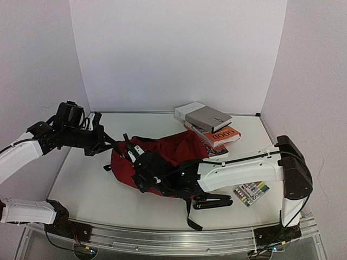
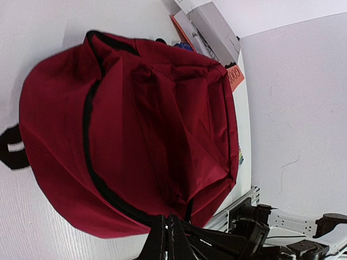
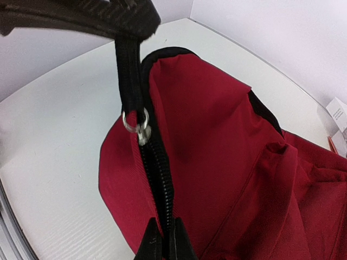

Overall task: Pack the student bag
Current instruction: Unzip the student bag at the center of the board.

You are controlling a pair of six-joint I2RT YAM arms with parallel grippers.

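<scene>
You're working in a robotics lab's enclosed test cell. The white table [image 1: 81, 184] is boxed in by plain white panels [image 1: 179, 54], and an aluminium rail [image 1: 179, 236] along its near edge carries both arm bases [image 1: 271, 236].

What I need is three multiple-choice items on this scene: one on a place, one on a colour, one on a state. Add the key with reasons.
1. Where is the stack of books relative to the student bag? A inside it; B on the table at its far right end; C beneath it.
2. What colour is the bag's fabric? A green; B dark red; C grey.
3. How is the bag placed? A hanging in the air; B standing upright; C lying on the table.
Key: 1 B, the top view shows the books outside it; 2 B, every view shows red fabric; 3 C, it sprawls flat, with the right gripper at its zip.
</scene>
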